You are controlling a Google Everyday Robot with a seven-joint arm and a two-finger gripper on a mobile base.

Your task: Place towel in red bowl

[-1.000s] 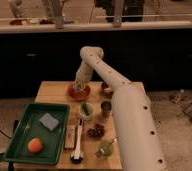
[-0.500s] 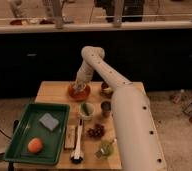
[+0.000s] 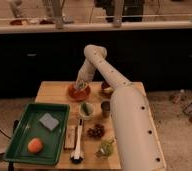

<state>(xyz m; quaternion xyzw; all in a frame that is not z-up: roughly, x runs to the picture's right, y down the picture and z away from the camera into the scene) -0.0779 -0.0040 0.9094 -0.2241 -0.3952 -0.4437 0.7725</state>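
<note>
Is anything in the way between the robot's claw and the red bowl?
Nothing visible is. The gripper is at the far end of the table, right over the red bowl, with no object between them. The other dishes sit nearer the camera or off to the side.

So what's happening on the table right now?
The robot's single arm is stretched to the far side of the wooden table, with its gripper right over the red bowl. Something pale, probably the towel, sits at the bowl under the gripper. Nearer the camera, a green tray holds a blue sponge and an orange fruit. Grapes, a metal cup and a small bowl sit beside the tray.
</note>
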